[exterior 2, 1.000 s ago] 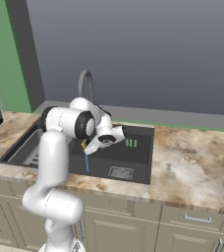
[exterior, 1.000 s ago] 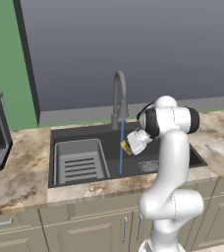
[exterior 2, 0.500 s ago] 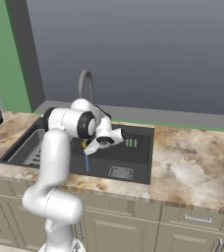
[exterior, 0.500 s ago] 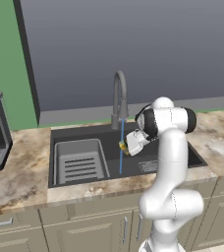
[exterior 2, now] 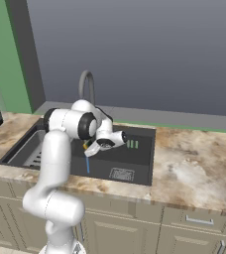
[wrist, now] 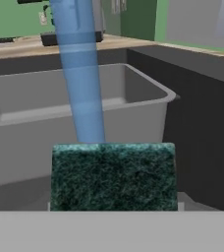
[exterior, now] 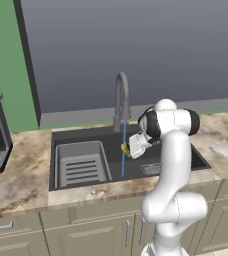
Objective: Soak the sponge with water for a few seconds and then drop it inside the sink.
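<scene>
Gripper (exterior: 127,149) closed tight on the sponge (exterior: 125,149), held out sideways inside the sink (exterior: 76,137) with the arm bent down from a high elbow. Sponge pinched at the very tip, yellow body just showing in the left base view, right against the water (exterior: 123,148). From the right base view, gripper (exterior 2: 89,148) again at the stream (exterior 2: 87,163), with a speck of yellow sponge (exterior 2: 85,146) at its tip, the blue line dropping straight below it to the basin floor. In the hand view, dark green-black face of the sponge (wrist: 113,176) square ahead of the gripper, the water (wrist: 83,78) as a broad blue column just beyond it and meeting its upper edge left of centre; whether actually touching or passing close behind, hard to say from this angle. Faucet (exterior: 121,100) directly above the gripper, its gooseneck spout feeding the stream. Grey slotted rack (exterior: 81,163) beyond the gripper's tip and lower, on the far side of the water; same rack (wrist: 74,113) as a pale walled tub behind the stream in the hand view. Square drain grate (exterior 2: 121,174) below the gripper, toward the counter's front edge. Marbled counter (exterior: 16,175) around the sink (exterior 2: 140,163), none of it below the held sponge.
</scene>
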